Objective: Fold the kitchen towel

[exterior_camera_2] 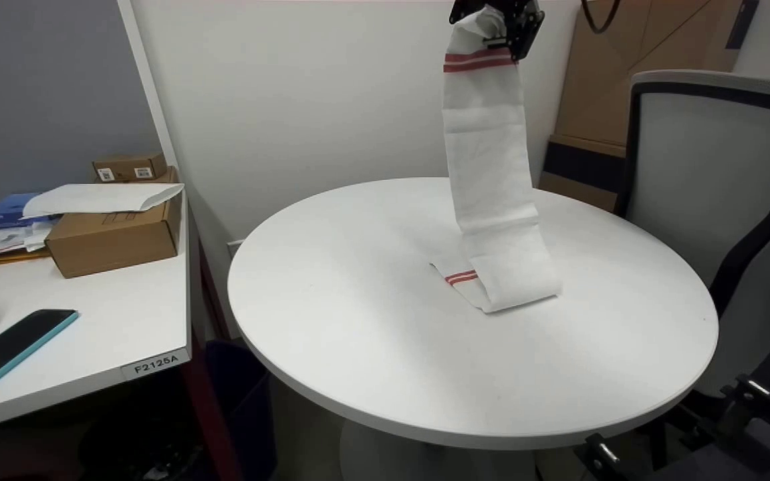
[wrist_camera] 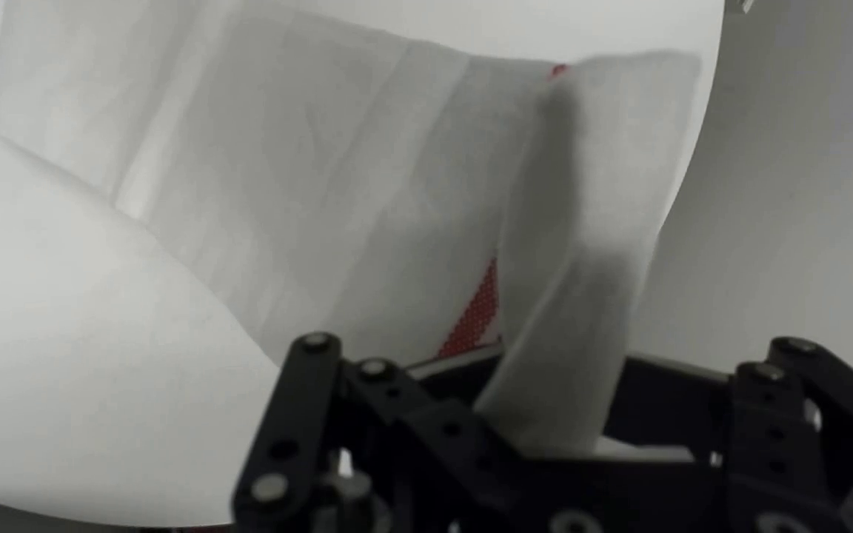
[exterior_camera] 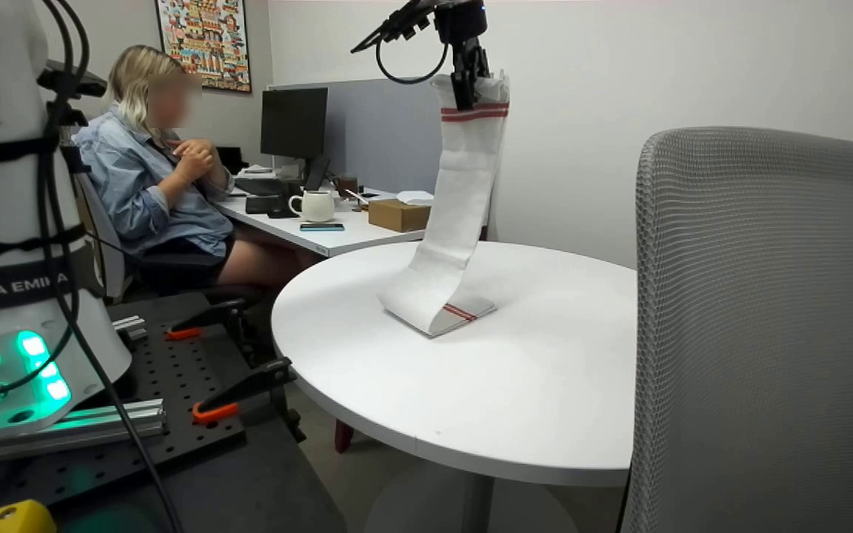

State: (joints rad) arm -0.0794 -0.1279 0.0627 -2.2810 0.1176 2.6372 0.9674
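The jaws clamp the kitchen towel point(exterior_camera: 460, 196) near one end, its lower part on the table point(exterior_camera: 537, 377)

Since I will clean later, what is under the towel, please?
The towel rests its lower fold on the round table. The patch beneath that fold is covered and cannot be seen.

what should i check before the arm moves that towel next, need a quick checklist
1. Gripper shut on the towel: ok, the cloth hangs from it near a red-striped end.
2. Towel's lower part resting on the round table: ok, in from the rim.
3. Towel folded flat: not ok, much of it hangs above the table.
4. Lower layers lined up: cannot tell, hanging cloth hides part.
5. Chair apart from the towel: ok.
6. Seated person apart from the gripper: ok.
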